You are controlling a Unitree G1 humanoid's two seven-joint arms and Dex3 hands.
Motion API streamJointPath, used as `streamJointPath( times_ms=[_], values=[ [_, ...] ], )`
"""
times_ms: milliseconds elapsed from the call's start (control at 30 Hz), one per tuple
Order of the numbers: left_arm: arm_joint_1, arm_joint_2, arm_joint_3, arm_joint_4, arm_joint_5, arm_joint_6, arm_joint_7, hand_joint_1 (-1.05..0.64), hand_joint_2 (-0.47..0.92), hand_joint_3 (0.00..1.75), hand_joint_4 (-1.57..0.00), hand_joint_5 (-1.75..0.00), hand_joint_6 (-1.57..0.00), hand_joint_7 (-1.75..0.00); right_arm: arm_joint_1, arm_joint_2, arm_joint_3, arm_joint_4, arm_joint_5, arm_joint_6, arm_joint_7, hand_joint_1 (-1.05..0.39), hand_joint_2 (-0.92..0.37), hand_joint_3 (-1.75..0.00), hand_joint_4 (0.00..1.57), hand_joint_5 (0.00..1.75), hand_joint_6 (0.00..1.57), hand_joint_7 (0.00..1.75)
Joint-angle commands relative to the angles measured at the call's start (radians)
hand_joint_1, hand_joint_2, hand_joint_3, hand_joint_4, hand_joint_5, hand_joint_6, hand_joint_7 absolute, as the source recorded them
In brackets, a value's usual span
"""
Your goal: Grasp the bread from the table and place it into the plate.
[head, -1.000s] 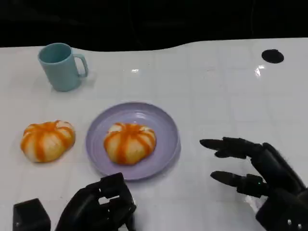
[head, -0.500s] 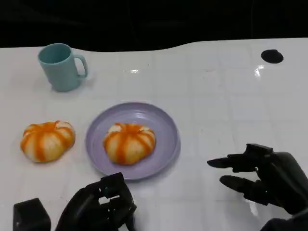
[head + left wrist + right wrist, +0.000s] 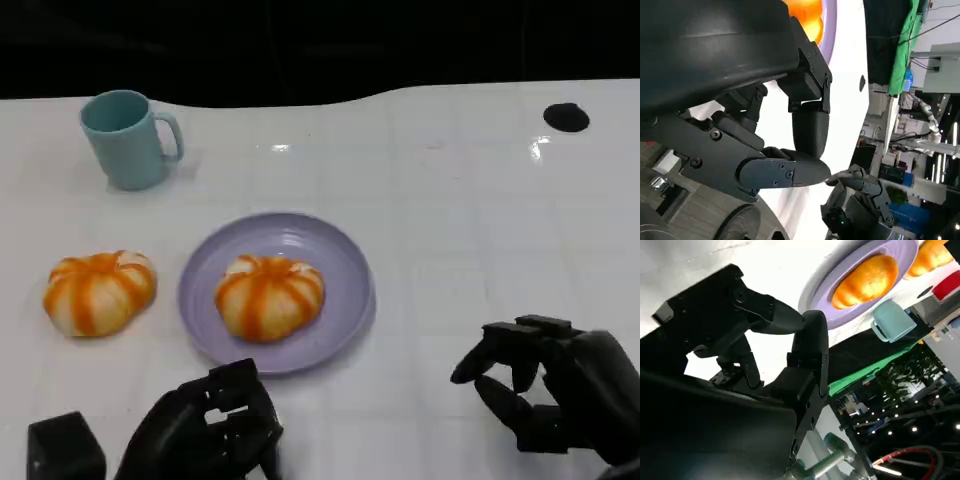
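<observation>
You have one bread (image 3: 269,296) lying in the middle of the lilac plate (image 3: 345,310), which sits on the white table (image 3: 470,200) a little left of centre. The right wrist view shows the same bread (image 3: 867,281) resting inside the plate's rim (image 3: 815,287). A second bread (image 3: 98,291) lies directly on the table, just left of the plate and apart from it. A teal mug (image 3: 127,138) stands upright at the far left, handle turned to the right; a small black disc (image 3: 566,116) sits at the far right edge.

Your right hand (image 3: 545,395) is at the near right, well apart from the plate, with its fingers (image 3: 500,345) curled inward and nothing between them. Your left hand (image 3: 205,430) is at the near edge, just in front of the plate, its fingers (image 3: 807,125) folded in on themselves and holding nothing. Neither hand touches either bread or the plate. The black block (image 3: 65,447) at the near left corner is part of your left arm.
</observation>
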Motion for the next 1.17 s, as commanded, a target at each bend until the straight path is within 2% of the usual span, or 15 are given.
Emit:
streamJointPath(
  times_ms=[33, 167, 367, 867, 1167],
  values=[
    [0.0, 0.014, 0.009, -0.001, 0.008, -0.009, 0.009, -0.61, 0.72, 0.58, -0.77, -1.75, -0.74, -1.46, 0.021, -0.025, 0.002, -0.007, -0.019, -0.001, -0.024, -0.24, -0.44, -1.21, 0.85, 1.75, 0.83, 1.27],
    [-0.001, 0.015, 0.013, 0.0, -0.002, -0.001, 0.0, -0.6, 0.72, 0.57, -0.78, -1.75, -0.74, -1.46, 0.043, -0.022, 0.003, -0.023, -0.025, 0.007, -0.025, -0.24, -0.43, -1.23, 0.87, 1.75, 0.79, 1.41],
    [0.001, 0.015, 0.014, 0.002, 0.002, -0.009, 0.002, -0.58, 0.72, 0.57, -0.77, -1.75, -0.74, -1.44, 0.053, -0.016, 0.006, -0.021, -0.031, 0.009, -0.033, -0.22, -0.44, -1.21, 0.87, 1.75, 0.76, 1.46],
    [-0.004, 0.011, 0.012, 0.009, -0.001, -0.006, -0.001, -0.6, 0.72, 0.56, -0.79, -1.75, -0.75, -1.44, 0.037, -0.024, 0.025, 0.019, -0.034, -0.012, -0.065, -0.21, -0.41, -1.23, 0.88, 1.75, 0.77, 1.45],
    [0.01, 0.009, 0.009, -0.01, 0.001, 0.005, 0.009, -0.59, 0.72, 0.56, -0.78, -1.75, -0.75, -1.44, 0.038, -0.034, 0.028, 0.022, -0.036, -0.025, -0.081, -0.22, -0.4, -1.23, 0.88, 1.75, 0.8, 1.36]
  ],
)
